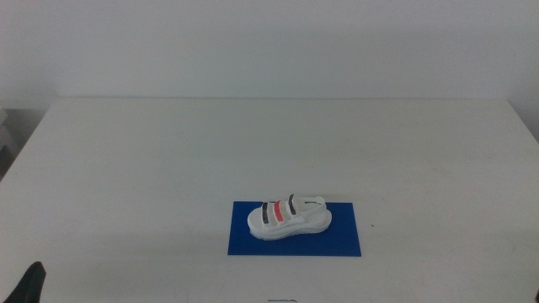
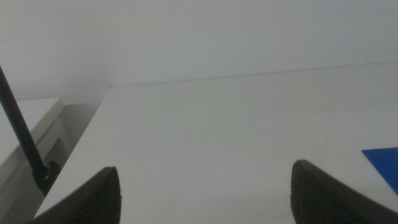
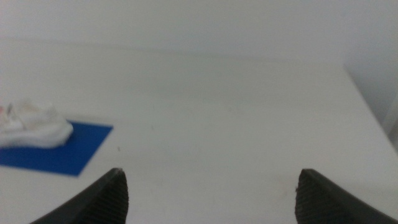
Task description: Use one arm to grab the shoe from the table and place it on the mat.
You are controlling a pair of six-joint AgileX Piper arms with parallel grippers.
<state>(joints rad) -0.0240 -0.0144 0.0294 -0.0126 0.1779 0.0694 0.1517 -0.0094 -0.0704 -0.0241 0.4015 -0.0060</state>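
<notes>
The white shoe (image 1: 290,216) with two black straps and a red one lies on its sole on the blue mat (image 1: 295,241), near the table's front middle. Shoe (image 3: 32,126) and mat (image 3: 68,152) also show in the right wrist view. A corner of the mat (image 2: 385,163) shows in the left wrist view. My left gripper (image 2: 205,193) is open and empty, high above the table's front left; its tip (image 1: 30,284) shows at the middle view's bottom edge. My right gripper (image 3: 211,196) is open and empty, away from the shoe, and does not show in the middle view.
The white table (image 1: 269,151) spreads wide around the mat, with a pale wall behind it. A black pole (image 2: 25,143) and a white unit stand beyond the table's left edge.
</notes>
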